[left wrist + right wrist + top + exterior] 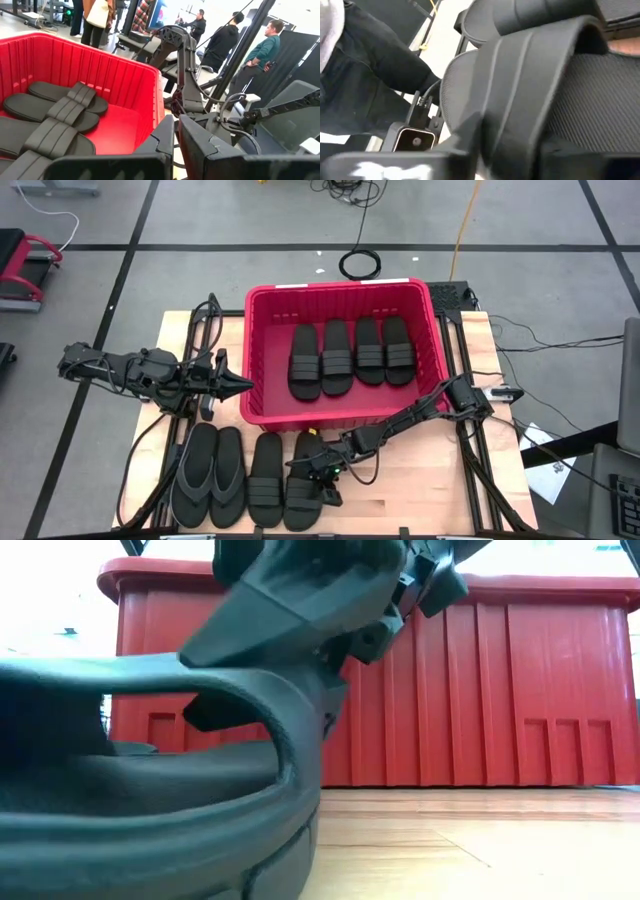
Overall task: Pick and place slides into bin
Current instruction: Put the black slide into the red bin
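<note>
The red bin (262, 308) stands mid-table with several black slides (352, 352) lying flat on its floor. In front of it, along the near edge, lie two flip-flops (207, 476) and two strapped slides (266, 480), soles down. My right gripper (322, 472) is closing on the rightmost slide (302, 498). My left gripper (240, 386) hangs shut and level beside the bin's left wall, holding nothing. My right gripper is closing around the rightmost slide's broad ribbed strap (215, 675). One finger (290, 610) lies on top of the strap and the other reaches under it. The fingers slant down from the table's far right. The slide's sole (150, 840) rests on the table.
The bin's near wall (500, 690) rises just behind the rightmost slide. Bare wood (420, 480) lies at the near right of the table. Metal frame rails (482, 470) run along its sides. Several people (260, 55) stand in the room beyond.
</note>
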Robot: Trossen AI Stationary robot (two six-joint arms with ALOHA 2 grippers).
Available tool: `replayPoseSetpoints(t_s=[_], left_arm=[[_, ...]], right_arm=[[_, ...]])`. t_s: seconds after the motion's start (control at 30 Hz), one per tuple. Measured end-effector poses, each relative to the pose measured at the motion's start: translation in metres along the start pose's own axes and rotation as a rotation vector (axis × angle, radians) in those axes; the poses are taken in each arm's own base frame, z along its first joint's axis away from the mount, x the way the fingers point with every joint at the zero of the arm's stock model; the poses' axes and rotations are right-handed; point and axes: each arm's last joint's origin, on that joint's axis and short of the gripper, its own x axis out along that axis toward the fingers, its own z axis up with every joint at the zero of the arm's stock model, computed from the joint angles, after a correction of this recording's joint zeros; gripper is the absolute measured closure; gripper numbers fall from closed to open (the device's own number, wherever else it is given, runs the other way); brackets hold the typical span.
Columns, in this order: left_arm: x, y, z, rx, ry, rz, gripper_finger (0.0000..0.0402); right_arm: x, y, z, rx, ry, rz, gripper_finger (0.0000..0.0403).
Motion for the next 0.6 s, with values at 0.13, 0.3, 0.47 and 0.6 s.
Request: replayPoseSetpoints(t_s=[0.13, 0.3, 0.47, 0.6], left_arm=[[0.0, 0.0, 0.0, 0.002, -0.001, 0.0, 0.0378], [0.0, 0.0, 0.0, 0.002, -0.001, 0.0, 0.0378], [0.0, 0.0, 0.0, 0.002, -0.003, 0.0, 0.0378], [0.0, 0.0, 0.0, 0.002, -0.002, 0.0, 0.0378]], right_arm=[[0.0, 0.002, 0.001, 0.003, 0.002, 0.049, 0.0389], [-0.003, 0.013, 0.002, -0.034, 0.03, 0.14, 0.0392], [-0.027, 0.035, 0.015, -0.1, 0.0, 0.21, 0.0397], [-0.052, 0.055, 0.029, -0.138, -0.049, 0.27, 0.0399]])
